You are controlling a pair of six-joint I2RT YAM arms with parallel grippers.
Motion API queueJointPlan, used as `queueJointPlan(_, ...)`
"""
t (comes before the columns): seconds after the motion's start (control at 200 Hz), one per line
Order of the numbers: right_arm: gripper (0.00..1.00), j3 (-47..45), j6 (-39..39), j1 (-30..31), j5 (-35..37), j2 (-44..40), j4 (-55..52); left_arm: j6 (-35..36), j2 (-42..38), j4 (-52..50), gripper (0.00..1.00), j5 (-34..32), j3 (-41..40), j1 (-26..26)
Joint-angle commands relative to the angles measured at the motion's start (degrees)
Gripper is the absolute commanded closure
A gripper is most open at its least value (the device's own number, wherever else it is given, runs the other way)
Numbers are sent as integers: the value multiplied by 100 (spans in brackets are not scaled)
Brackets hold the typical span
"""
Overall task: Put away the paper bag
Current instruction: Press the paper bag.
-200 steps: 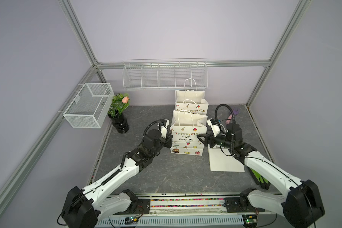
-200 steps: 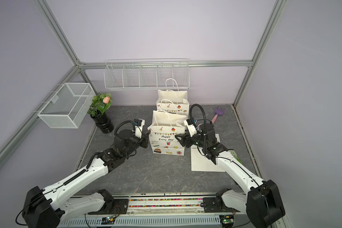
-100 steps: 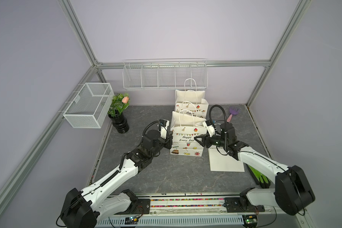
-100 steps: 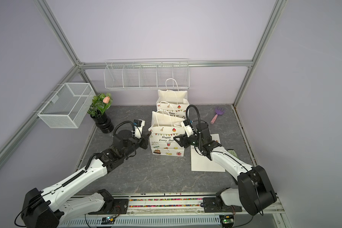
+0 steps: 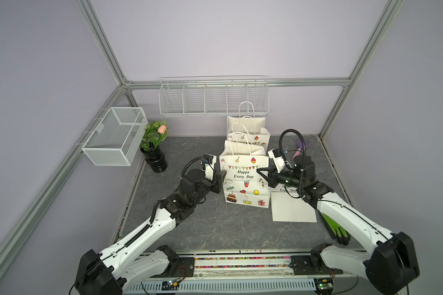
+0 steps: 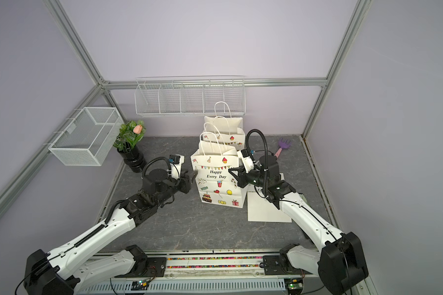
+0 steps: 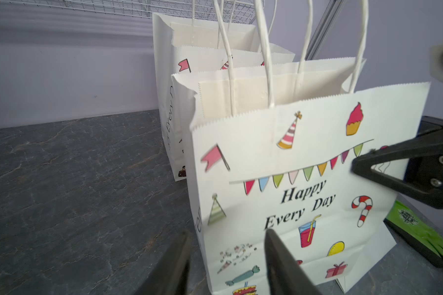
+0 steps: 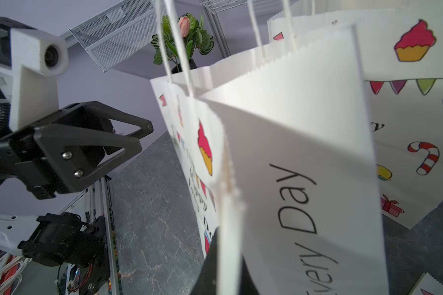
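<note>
Grey marbled tabletop (image 5: 202, 224), lilac walls, aluminium frame. White paper bag (image 5: 244, 178) stands upright at centre of frame in both top views, mouth open, with one more bag (image 5: 248, 130) just behind it toward the back wall.

Change: a second ago the left tool was pinched on the bag's left edge and the right tool stood open beside the right edge. Now swapped. Left tool (image 5: 223, 177) has its jaws spread; the left wrist view shows the bag's corner edge between the fingers, unclamped. Right tool (image 5: 260, 170) is closed on the bag's right side fold; the right wrist view shows the crease pinched.

My read: the grip is handed to the right arm and the bag is not yet put away.

Materials: thin stiff paper, serrated top rim, twisted paper-cord handles, printed party motifs, sharp gusset folds; probably creases easily. Flat folded bag (image 5: 292, 207) lies lower right, green rubbery glove (image 5: 335, 227) beyond it. Wire rack (image 5: 212, 99) hangs on the back wall, mesh basket (image 5: 115, 135) at left.
</note>
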Motion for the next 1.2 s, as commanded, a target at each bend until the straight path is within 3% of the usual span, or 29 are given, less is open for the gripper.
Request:
queueJointPlan(0.0, 93, 372, 79, 11, 30, -227, -452, -314, -366, -359, 1, -170, 113, 17)
queueJointPlan(0.185, 93, 880, 18, -223, -175, -579, -1240, -525, -1067, -585, 0, -279, 151, 19)
queueJointPlan(0.34, 93, 1391, 249, -627, -1154, -720, -1562, -749, -1153, -861, 4, 75, 284, 28)
queueJointPlan(0.455, 94, 1793, 528, -919, -1983, -726, -1610, -860, -1618, -642, 19, 204, 46, 28)
queueJointPlan(0.555, 93, 2140, 716, -1036, -2804, -619, -1662, -858, -2238, -612, 58, -503, -231, 80)
queueJointPlan(0.595, 93, 2248, 832, -1061, -3131, -547, -1621, -914, -2403, -652, 62, -724, -298, 205)
queueJointPlan(0.63, 93, 2316, 964, -1062, -3407, -478, -1519, -1011, -2510, -610, 56, -713, -382, 398)
queueJointPlan(0.715, 93, 2444, 1418, -1065, -4010, -263, -1117, -1335, -2516, -261, 19, 71, -579, 1057)
queueJointPlan(0.775, 93, 2603, 1675, -1068, -4345, -63, -932, -1647, -2308, 128, 6, 844, -666, 1523)
queueJointPlan(0.865, 93, 2859, 1969, -1062, -4750, 213, -752, -1993, -1873, 921, 0, 1800, -763, 1834)
queueJointPlan(0.994, 93, 3216, 2042, -1057, -5040, 482, -798, -2145, -1170, 1677, 0, 2742, -680, 1856)
queueJointPlan(1.194, 93, 3645, 2295, -1060, -5109, 787, -765, -2468, -1253, 2318, 0, 3493, -970, 1852)
